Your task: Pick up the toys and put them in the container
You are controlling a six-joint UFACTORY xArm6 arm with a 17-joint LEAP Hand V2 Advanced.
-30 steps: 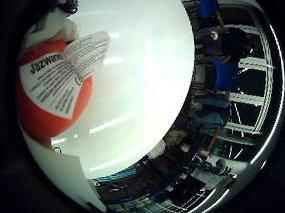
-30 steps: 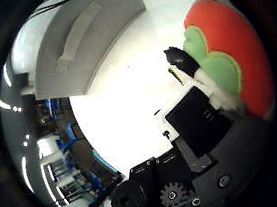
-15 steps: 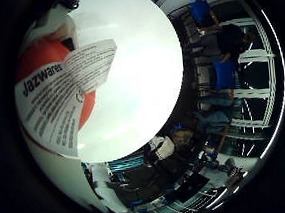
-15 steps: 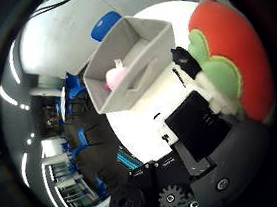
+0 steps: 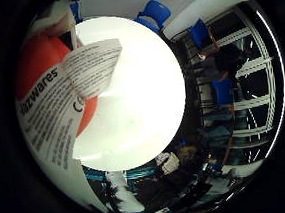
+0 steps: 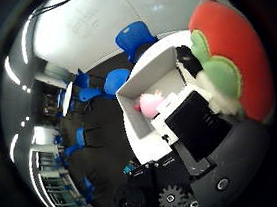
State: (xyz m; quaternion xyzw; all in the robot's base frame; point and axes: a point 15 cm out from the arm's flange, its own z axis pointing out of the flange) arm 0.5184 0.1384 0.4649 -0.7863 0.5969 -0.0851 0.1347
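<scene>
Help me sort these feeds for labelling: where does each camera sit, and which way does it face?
Little finger side palm view: on the palm, facing the white table; no hand parts shown.
Thumb side palm view: on the palm, facing the white container holding a pink toy; the hand shows.
Shared: the red plush toy close to the palm.

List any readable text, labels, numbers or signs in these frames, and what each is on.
Large tag on the red-orange plush toy: one big word, cut off at its start, not fully legible; the lines under it are too small to read.
Smaller folded tag on the same toy: fine print, too small to read.
Container and pink toy inside it: no text visible.
Table: none.
</scene>
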